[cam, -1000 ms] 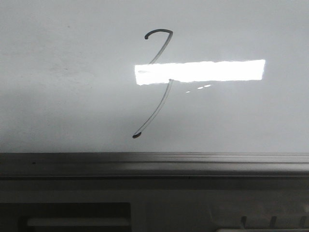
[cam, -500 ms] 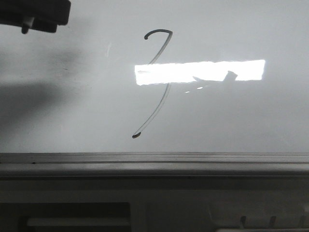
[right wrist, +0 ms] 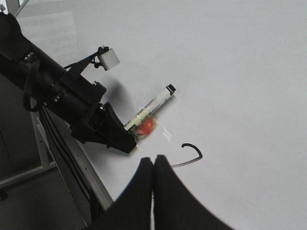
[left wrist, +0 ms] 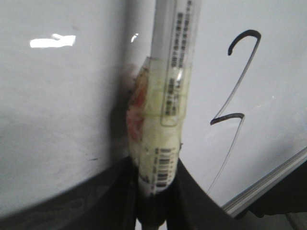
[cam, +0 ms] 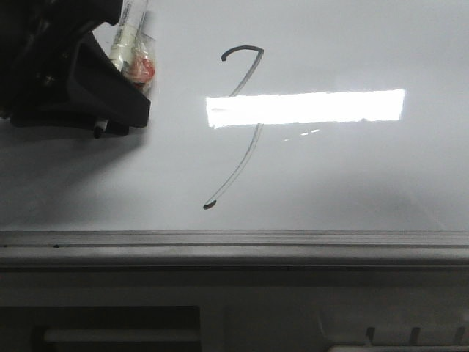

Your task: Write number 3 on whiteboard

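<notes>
The number 3 (cam: 245, 48) is a thin dark stroke on the whiteboard (cam: 352, 176), crossing a bright glare, and it looks like a 7. It also shows as the number 3 (left wrist: 225, 117) and as a hook (right wrist: 194, 148). My left gripper (cam: 128, 88) is at the board's upper left, shut on a taped marker (cam: 126, 37). The marker (left wrist: 172, 72) stands left of the stroke. Its dark tip (right wrist: 170, 87) is at the board, and I cannot tell if it touches. My right gripper (right wrist: 153, 160) is shut and empty above the board near the hook.
A grey metal frame edge (cam: 234, 242) runs along the board's near side, with grey equipment below it. A red piece (cam: 143, 70) is taped to the marker. A small white block (right wrist: 109, 58) hangs on a cable off the left arm (right wrist: 53, 81).
The left gripper with the marker has come further into the front view, down and to the right at the upper left. The dark reflection in the glare is gone.
</notes>
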`<act>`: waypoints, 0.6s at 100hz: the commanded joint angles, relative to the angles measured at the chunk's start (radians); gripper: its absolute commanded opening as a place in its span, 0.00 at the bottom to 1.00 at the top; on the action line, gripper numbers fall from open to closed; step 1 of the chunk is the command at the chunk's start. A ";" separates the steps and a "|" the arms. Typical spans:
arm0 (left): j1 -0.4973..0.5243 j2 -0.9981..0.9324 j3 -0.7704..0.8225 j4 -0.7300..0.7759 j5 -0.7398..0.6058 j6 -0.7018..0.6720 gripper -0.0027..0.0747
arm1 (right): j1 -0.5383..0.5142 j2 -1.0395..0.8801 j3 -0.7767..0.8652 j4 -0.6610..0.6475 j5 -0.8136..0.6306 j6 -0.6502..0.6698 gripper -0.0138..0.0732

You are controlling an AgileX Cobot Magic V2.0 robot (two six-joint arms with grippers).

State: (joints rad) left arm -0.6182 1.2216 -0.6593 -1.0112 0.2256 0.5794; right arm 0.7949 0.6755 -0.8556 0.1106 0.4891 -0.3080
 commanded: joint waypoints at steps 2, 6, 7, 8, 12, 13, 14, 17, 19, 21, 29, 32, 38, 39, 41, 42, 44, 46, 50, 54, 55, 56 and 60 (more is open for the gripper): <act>0.006 0.044 -0.016 -0.001 -0.146 -0.009 0.01 | -0.008 -0.003 -0.026 0.013 -0.095 0.011 0.09; 0.006 0.058 -0.016 -0.001 -0.162 -0.009 0.01 | -0.008 -0.003 -0.026 0.013 -0.095 0.011 0.09; 0.006 0.060 -0.016 -0.001 -0.164 -0.009 0.01 | -0.008 -0.003 -0.026 0.013 -0.095 0.011 0.09; 0.006 0.062 -0.016 -0.001 -0.169 -0.009 0.01 | -0.008 -0.003 -0.026 0.015 -0.095 0.011 0.09; 0.006 0.072 -0.016 -0.001 -0.181 -0.009 0.01 | -0.008 -0.003 -0.026 0.017 -0.095 0.011 0.09; 0.006 0.074 -0.016 -0.001 -0.183 -0.009 0.01 | -0.008 -0.003 -0.026 0.017 -0.095 0.013 0.09; 0.006 0.075 -0.016 -0.001 -0.185 -0.009 0.01 | -0.008 -0.003 -0.026 0.017 -0.095 0.013 0.09; 0.006 0.079 -0.016 -0.001 -0.196 -0.009 0.01 | -0.008 -0.003 -0.026 0.022 -0.095 0.013 0.09; 0.006 0.084 -0.016 -0.001 -0.203 -0.009 0.01 | -0.008 -0.003 -0.026 0.022 -0.093 0.013 0.09; 0.006 0.087 -0.016 -0.001 -0.211 -0.009 0.01 | -0.008 -0.003 -0.026 0.025 -0.093 0.013 0.09; 0.006 0.099 -0.016 -0.001 -0.248 -0.009 0.01 | -0.008 -0.003 -0.026 0.031 -0.090 0.013 0.09; 0.006 0.102 -0.016 -0.001 -0.262 -0.009 0.01 | -0.008 -0.003 -0.024 0.034 -0.090 0.013 0.09; 0.006 0.103 -0.016 -0.001 -0.292 -0.009 0.01 | -0.008 -0.003 -0.022 0.035 -0.090 0.013 0.09; 0.006 0.103 -0.016 -0.001 -0.301 -0.009 0.01 | -0.008 -0.003 -0.019 0.036 -0.090 0.013 0.09; 0.006 0.103 -0.016 -0.001 -0.312 -0.009 0.01 | -0.008 -0.003 -0.017 0.036 -0.092 0.013 0.09; 0.006 0.103 -0.016 -0.001 -0.316 -0.009 0.01 | -0.008 -0.003 -0.015 0.036 -0.092 0.013 0.09; 0.006 0.104 -0.016 -0.001 -0.330 -0.009 0.01 | -0.008 -0.003 -0.013 0.036 -0.092 0.013 0.09; 0.006 0.106 -0.016 0.002 -0.340 -0.009 0.01 | -0.008 -0.003 -0.010 0.036 -0.092 0.013 0.09; 0.006 0.108 -0.016 0.001 -0.358 -0.009 0.01 | -0.008 -0.003 -0.003 0.036 -0.095 0.013 0.09; 0.006 0.114 -0.016 0.001 -0.365 -0.009 0.01 | -0.008 -0.003 0.002 0.036 -0.097 0.013 0.09; 0.006 0.118 -0.016 0.001 -0.368 -0.009 0.01 | -0.008 -0.003 0.005 0.036 -0.099 0.013 0.09; 0.006 0.119 -0.016 0.001 -0.368 -0.009 0.01 | -0.008 -0.003 0.007 0.036 -0.099 0.013 0.09; 0.006 0.124 -0.016 0.001 -0.368 -0.009 0.01 | -0.008 -0.003 0.014 0.036 -0.105 0.013 0.09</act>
State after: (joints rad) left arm -0.6416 1.2895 -0.6733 -1.0268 0.1468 0.5794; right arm 0.7949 0.6755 -0.8287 0.1354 0.4770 -0.2987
